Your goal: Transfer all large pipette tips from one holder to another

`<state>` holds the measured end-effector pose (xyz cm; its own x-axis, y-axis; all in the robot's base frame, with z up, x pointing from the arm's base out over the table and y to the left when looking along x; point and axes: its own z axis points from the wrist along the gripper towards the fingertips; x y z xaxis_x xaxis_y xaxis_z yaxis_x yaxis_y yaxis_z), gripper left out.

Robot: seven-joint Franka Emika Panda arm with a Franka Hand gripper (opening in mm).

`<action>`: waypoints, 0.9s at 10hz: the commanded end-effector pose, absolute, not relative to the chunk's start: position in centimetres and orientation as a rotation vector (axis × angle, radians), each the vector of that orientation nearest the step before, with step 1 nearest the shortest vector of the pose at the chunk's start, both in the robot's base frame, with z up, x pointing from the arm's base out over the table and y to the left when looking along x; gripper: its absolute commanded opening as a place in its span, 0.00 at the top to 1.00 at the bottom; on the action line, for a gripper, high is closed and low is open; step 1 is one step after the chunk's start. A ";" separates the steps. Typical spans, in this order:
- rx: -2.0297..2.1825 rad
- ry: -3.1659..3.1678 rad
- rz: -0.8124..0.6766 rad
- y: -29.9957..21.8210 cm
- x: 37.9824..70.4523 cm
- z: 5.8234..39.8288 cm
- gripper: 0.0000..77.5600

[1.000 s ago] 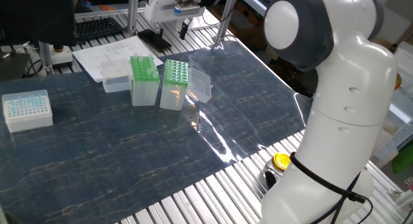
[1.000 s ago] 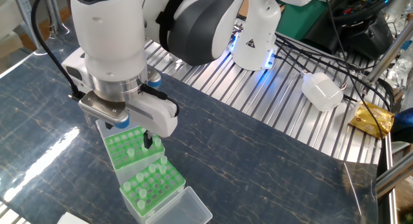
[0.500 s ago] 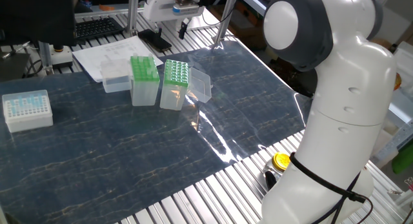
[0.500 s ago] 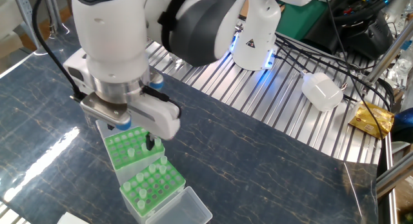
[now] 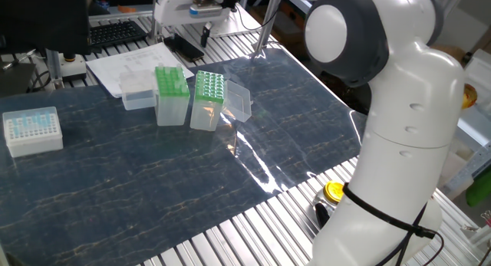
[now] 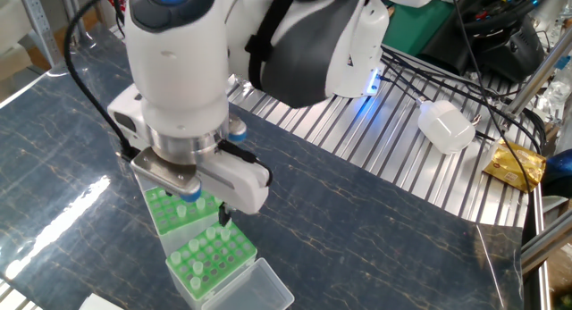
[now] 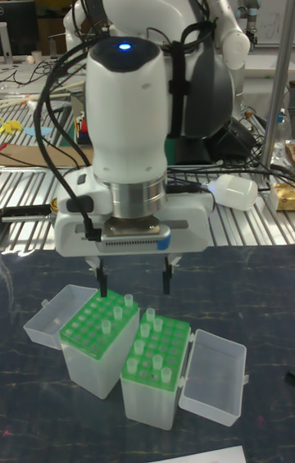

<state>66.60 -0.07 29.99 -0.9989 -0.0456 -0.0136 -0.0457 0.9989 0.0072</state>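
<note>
Shifted since the earlier pictures: the gripper has travelled sideways above the two green racks, and in the other fixed view its body now hangs more over the gap between them than over the far one. Going left to right in the tall fixed view: the left rack with its lid folded back carries only a few pipette tips near its right edge; the right rack holds scattered tips too, its open lid lying to the right. Jaws stand spread apart, one finger over the left rack, the other over the right rack, with nothing visible between them. Whether a tip was just set down cannot be told. Judgement: the transfer is partway through, since tips stand in both racks, and the arm appears to be between a drop and the next pick. In one fixed view both racks sit mid-table, well apart from the white box.
</note>
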 end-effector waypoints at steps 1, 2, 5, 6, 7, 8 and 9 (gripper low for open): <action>-0.066 3.123 0.013 1.5 67.5 30.1 0.00; -0.070 3.124 0.017 1.9 68.0 30.0 0.00; -0.071 3.121 0.025 2.8 69.3 29.4 0.00; -0.073 3.123 0.024 3.0 69.7 29.4 0.00; -0.074 3.124 0.024 3.1 70.0 29.4 0.00; -0.078 3.125 0.028 3.5 70.7 29.0 0.00; -0.079 3.125 0.029 3.5 70.8 29.0 0.00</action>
